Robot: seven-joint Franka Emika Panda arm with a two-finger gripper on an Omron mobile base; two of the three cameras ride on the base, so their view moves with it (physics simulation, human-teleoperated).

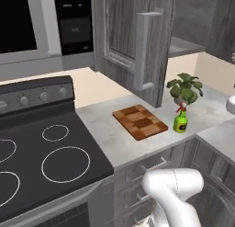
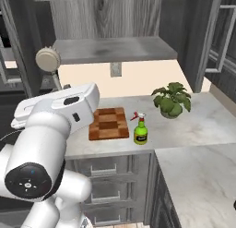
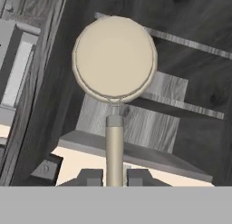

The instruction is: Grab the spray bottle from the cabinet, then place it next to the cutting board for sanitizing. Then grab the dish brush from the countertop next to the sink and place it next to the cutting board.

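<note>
Since the spray bottle [image 2: 140,132] already stands upright on the countertop [image 2: 203,125] just to the right of the cutting board [image 2: 109,123], I judge the first half of the job done and the second half under way: the dish brush [image 3: 114,96] is in the air and has yet to be set down.

Taking the board as my mark, from largest to smallest: the cabinet [image 2: 113,19] hangs above and behind it, door swung open, its grey shelf [image 2: 113,49] bare. The potted plant [image 2: 171,99] sits behind and to the right of the board, beyond the bottle. The bottle's red nozzle points toward the board.

The brush is up in the air, well clear of the stone. The gripper [image 3: 114,177] is pinched tight on the lower end of the tan handle, one dark tip either side. The brush's long axis runs straight out along the fingers, round cream head [image 2: 48,59] at the far end, raised toward the cabinet rather than the counter.

Next, I reckon, the arm must tip that handle down toward level and lower it onto bare stone beside the board, minding the bottle.
</note>
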